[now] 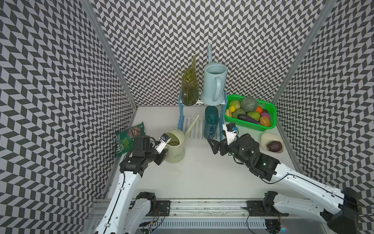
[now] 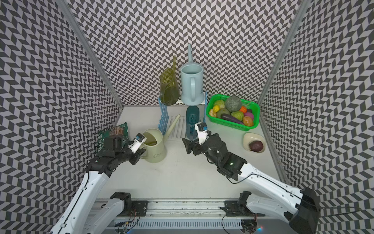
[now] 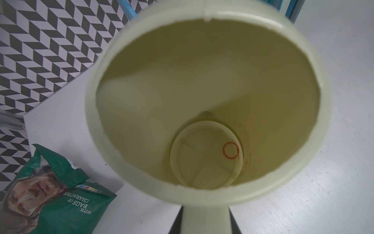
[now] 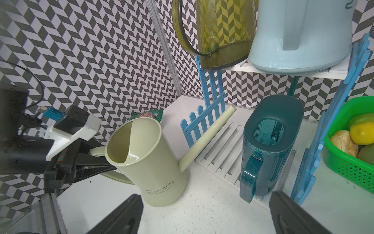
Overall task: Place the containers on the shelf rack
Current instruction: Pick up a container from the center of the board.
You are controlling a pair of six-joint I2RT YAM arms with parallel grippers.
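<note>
- four watering cans are showing, and three of them are already sitting on the shelf rack point(image 1: 193, 129).
- my left hand point(image 4: 101, 162) is pinching the loop handle point(image 4: 95, 151) of the cream watering can point(image 1: 175, 145); its fingers are drawn almost together with the handle between them.
- that can is standing upright on the table point(image 1: 202, 172) straight ahead of the left hand, just outside the rack.
- its spout point(image 4: 208, 131) is pointing away from the left hand, crossing the blue picket panel point(image 4: 202, 121) and reaching over the lower shelf point(image 4: 222, 154).
- an orange rubber band point(image 3: 230, 150) is lying on the bottom inside the can, below my left wrist.
- my right hand point(image 1: 212, 146) is hanging spread wide and gripping nothing, close to the front edge of the lower shelf.
- the dark teal watering can point(image 1: 211, 121) is standing on the lower shelf just beyond the right hand's fingertips, its handle facing the hand.
- the olive-green watering can point(image 1: 189, 89) and the pale blue watering can point(image 1: 213, 85) are sitting side by side on the upper shelf point(image 4: 283, 73), above and beyond the right hand.
- the green mesh basket point(image 1: 251, 125) of produce is sitting off the right hand's outer side, just past the rack.
- the chip bag point(image 1: 125, 141) is lying at the left hand's outer side, near the wrist.
</note>
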